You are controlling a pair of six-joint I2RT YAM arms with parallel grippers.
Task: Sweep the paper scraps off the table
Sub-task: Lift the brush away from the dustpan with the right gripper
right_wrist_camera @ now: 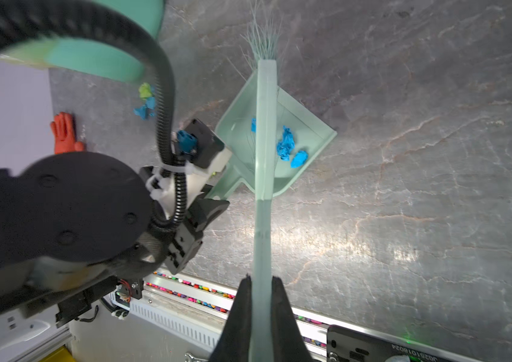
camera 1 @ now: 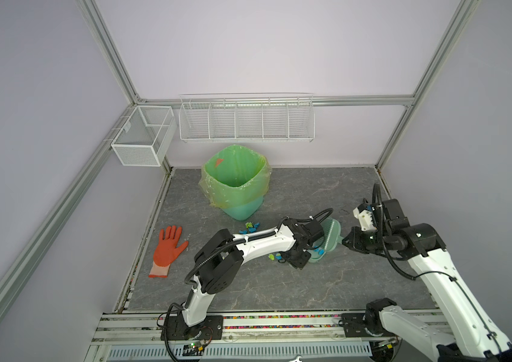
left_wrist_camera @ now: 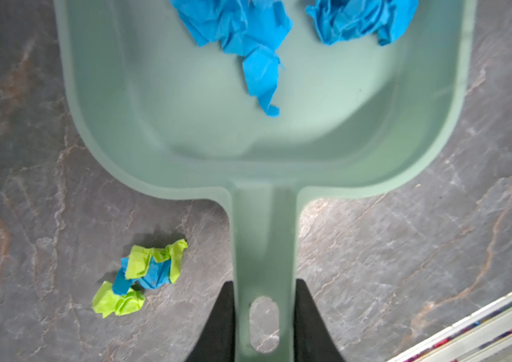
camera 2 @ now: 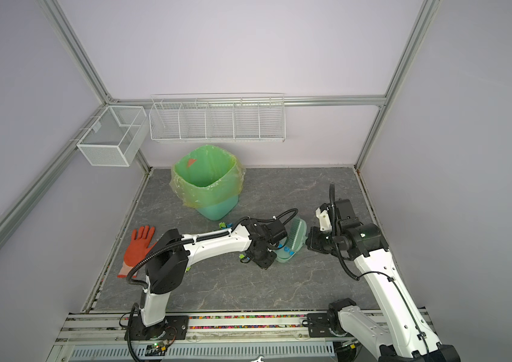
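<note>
My left gripper [left_wrist_camera: 264, 282] is shut on the handle of a mint-green dustpan [left_wrist_camera: 264, 141] that lies flat on the table [camera 1: 279, 288]. Blue paper scraps [left_wrist_camera: 248, 28] lie inside the pan. A lime-green and blue cluster [left_wrist_camera: 148, 269] sits on the table beside the handle. My right gripper [right_wrist_camera: 261, 277] is shut on the handle of a pale green brush [right_wrist_camera: 265, 125], whose head hangs over the dustpan [right_wrist_camera: 311, 125] with its bristles past the pan's far edge. In both top views the brush [camera 1: 331, 235] stands on edge at the pan's right. More scraps [camera 1: 250, 225] lie near the bin.
A green bin [camera 1: 236, 178] with a plastic liner stands at the back of the table. An orange-red glove [camera 1: 168, 247] lies flat at the left edge. Two white wire baskets [camera 1: 245, 119] hang on the back and left walls. Metal rails [camera 1: 279, 319] run along the front.
</note>
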